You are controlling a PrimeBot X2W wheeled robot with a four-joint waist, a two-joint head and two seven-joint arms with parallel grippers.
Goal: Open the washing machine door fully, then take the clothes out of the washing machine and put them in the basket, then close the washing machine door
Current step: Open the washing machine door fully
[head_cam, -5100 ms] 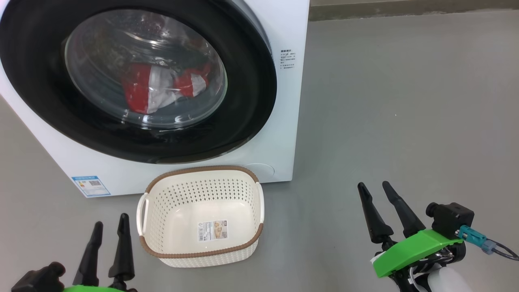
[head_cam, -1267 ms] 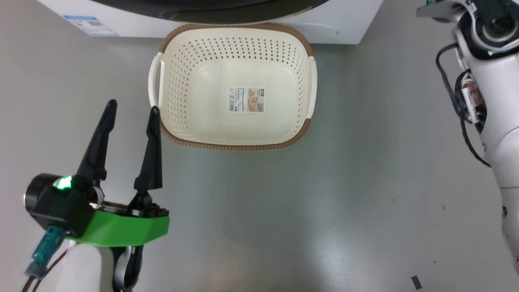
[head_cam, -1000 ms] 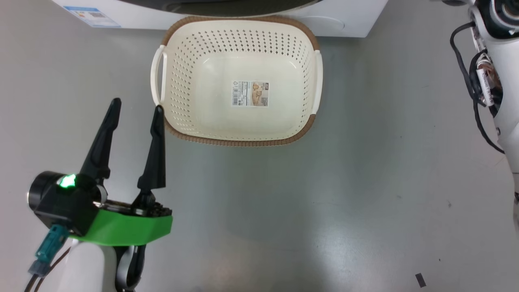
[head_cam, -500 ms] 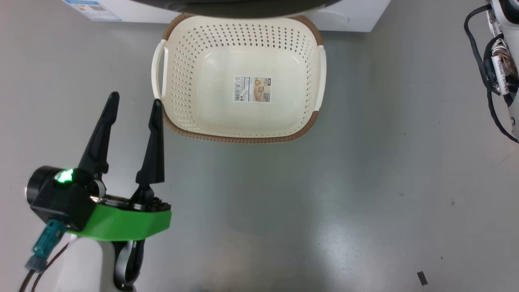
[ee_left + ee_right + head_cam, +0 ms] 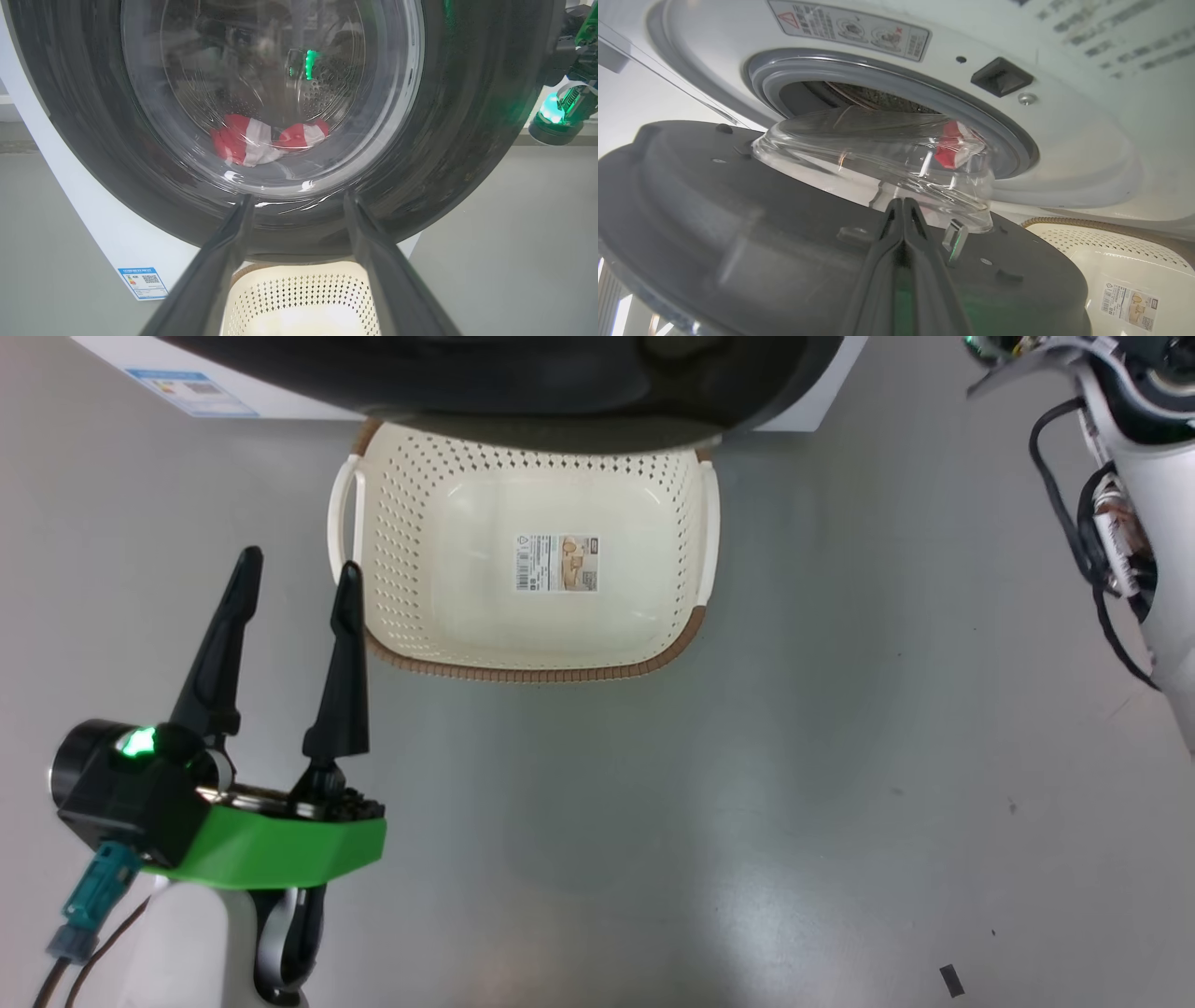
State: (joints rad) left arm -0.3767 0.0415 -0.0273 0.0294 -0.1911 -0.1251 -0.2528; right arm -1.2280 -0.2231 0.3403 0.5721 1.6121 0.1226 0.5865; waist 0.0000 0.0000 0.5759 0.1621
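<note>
Black door [image 5: 714, 224] is partly open, with the closed right end effector [image 5: 902, 205] against its inner side, probably to swing it wider. The open left end effector [image 5: 299, 562] waits at the basket's [image 5: 523, 670] 8 o'clock.

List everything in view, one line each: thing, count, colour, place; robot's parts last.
washing machine: one, white, behind the basket.
washing machine door: one, black rim, clear glass, ajar over the basket's far edge.
clothes: one bundle, red and white, inside the drum.
basket: one, cream, brown rim, on the grey floor.
sticker: one, pale, on the basket's bottom.
blue label: one, machine's lower corner.
left gripper: one, dark, open, left of the basket.
right gripper: one, dark, shut, at the door's inner side.
</note>
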